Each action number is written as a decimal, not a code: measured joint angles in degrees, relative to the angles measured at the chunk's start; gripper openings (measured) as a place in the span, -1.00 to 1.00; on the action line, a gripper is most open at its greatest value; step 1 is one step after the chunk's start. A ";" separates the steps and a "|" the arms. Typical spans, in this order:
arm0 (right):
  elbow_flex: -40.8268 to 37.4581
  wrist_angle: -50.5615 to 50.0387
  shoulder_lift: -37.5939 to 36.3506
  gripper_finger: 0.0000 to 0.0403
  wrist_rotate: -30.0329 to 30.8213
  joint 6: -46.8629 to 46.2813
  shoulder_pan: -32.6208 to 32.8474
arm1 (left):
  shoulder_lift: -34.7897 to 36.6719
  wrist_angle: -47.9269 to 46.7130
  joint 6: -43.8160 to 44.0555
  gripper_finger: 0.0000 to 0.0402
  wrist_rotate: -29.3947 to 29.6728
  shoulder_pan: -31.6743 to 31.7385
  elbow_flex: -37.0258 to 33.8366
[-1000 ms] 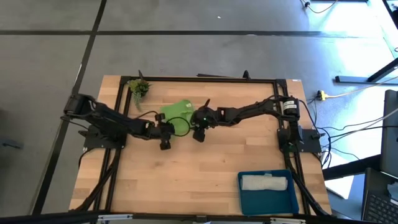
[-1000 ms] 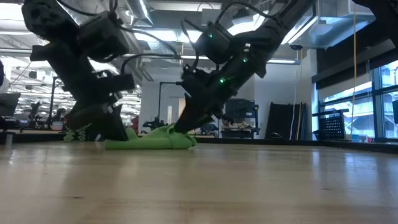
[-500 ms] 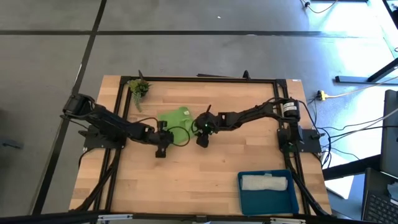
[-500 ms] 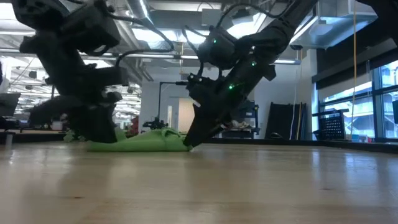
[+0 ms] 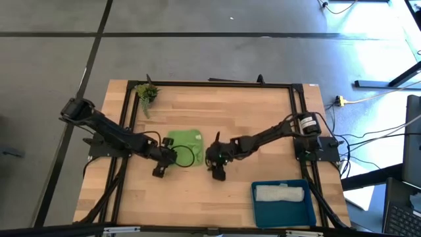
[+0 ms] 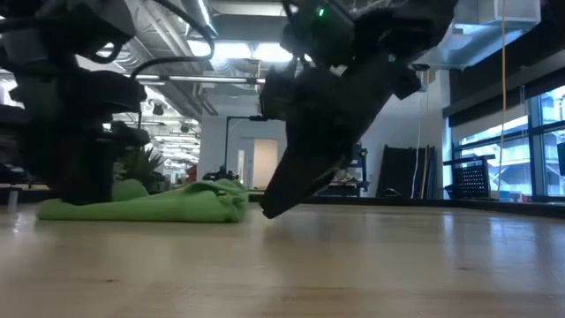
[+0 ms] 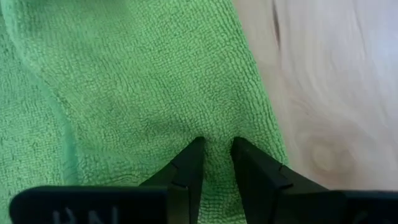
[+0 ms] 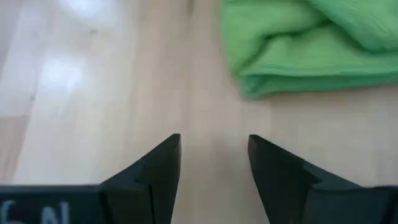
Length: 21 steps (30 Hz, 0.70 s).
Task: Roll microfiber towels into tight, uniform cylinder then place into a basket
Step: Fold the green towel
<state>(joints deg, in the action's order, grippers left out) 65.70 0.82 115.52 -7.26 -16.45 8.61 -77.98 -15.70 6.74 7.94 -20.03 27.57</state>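
The lime green towel [image 5: 186,141] lies crumpled and partly folded on the wooden table, left of centre; it also shows in the low view [image 6: 150,205]. My left gripper [image 5: 169,156] is at the towel's near-left part, part open on the cloth [image 7: 155,81]. My right gripper [image 5: 210,158] is open and empty over bare wood just right of the towel [image 8: 311,43]. The pale grey-white towel [image 5: 280,193] lies rolled in the far part of the teal-blue basket [image 5: 283,214] at the near right. My left gripper rests its two fingertips, slightly apart, on the green towel [image 7: 217,132], close to one edge of the cloth beside bare wood. The fingers slant down onto it from the table's left. The towel lies on the table; one layer or several, I cannot tell.
A small leafy plant sprig [image 5: 146,93] lies at the far left. A black frame rail [image 5: 217,84] runs around the table's working area. Bare wood lies between the towel and the basket.
Both grippers have moved toward the table's near edge. The green towel has slid along the table toward the near edge with my left gripper and lies flatter. My right gripper has come off the towel's right side and now stands apart from it.
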 joint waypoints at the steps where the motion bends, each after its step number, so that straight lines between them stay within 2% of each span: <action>1: 0.32 -0.02 0.00 -0.06 0.81 0.03 0.71 | 0.51 -0.20 0.00 -0.59 0.22 -0.35 -0.02; 9: 5.60 0.57 -0.06 -0.06 7.66 7.83 3.29 | 8.07 -2.46 0.02 -0.59 6.64 -1.92 -0.15; 13: 6.14 5.00 -0.09 -0.06 10.16 12.26 2.92 | 11.69 -4.53 0.40 -0.59 11.91 -1.83 -0.06; 16: 6.19 8.17 0.15 -0.06 10.24 13.92 1.94 | 12.25 -6.92 2.23 -0.59 14.85 -1.03 -0.04; 21: 6.25 10.85 3.65 -0.07 10.24 13.95 0.39 | 11.09 -8.41 5.19 -0.59 15.13 0.27 -1.00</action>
<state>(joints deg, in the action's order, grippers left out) 71.94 11.67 119.17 2.98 -2.50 9.00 -66.89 -24.10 11.94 23.07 -19.76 26.57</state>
